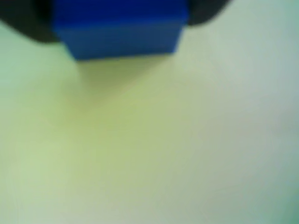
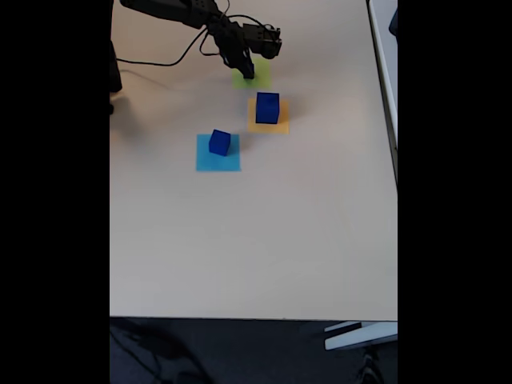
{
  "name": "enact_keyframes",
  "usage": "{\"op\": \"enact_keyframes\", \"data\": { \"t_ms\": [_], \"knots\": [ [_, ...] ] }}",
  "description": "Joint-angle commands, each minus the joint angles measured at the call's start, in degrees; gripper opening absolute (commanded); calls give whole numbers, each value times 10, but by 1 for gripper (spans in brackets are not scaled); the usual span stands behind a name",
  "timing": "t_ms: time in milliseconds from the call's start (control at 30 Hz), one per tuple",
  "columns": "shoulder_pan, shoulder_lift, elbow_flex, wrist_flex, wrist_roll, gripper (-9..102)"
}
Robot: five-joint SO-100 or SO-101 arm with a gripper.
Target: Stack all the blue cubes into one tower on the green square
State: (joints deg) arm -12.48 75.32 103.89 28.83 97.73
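A blue cube (image 1: pixel 120 29) sits gripped between the dark jaws at the top of the blurry wrist view, over the green square (image 1: pixel 140 154). In the fixed view, the gripper (image 2: pixel 248 74) is over that square (image 2: pixel 260 78) at upper centre. The large cube (image 2: pixel 267 108) stands on the orange square (image 2: pixel 268 126), the medium cube (image 2: pixel 220 142) on the light blue square (image 2: pixel 218 158), on the table (image 2: pixel 256 240).

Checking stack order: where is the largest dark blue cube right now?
In the fixed view, the largest dark blue cube sits on the orange-yellow paper square, just below the lime-green paper square and up-right of the light blue paper square.
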Motion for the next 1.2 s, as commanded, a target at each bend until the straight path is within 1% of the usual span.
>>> {"op": "enact_keyframes", "data": {
  "t_ms": [0,300,433,600,700,933,1167],
  "knots": [
    [-4,47,-5,8,-6,8],
    [14,75,-6,26,-24,7],
    [35,106,-18,66,-40,7],
    [86,144,-76,164,-95,7],
    [120,167,-88,203,-123,7],
    [207,193,-99,244,-183,7],
    [265,205,-99,273,-217,7]
  ]
}}
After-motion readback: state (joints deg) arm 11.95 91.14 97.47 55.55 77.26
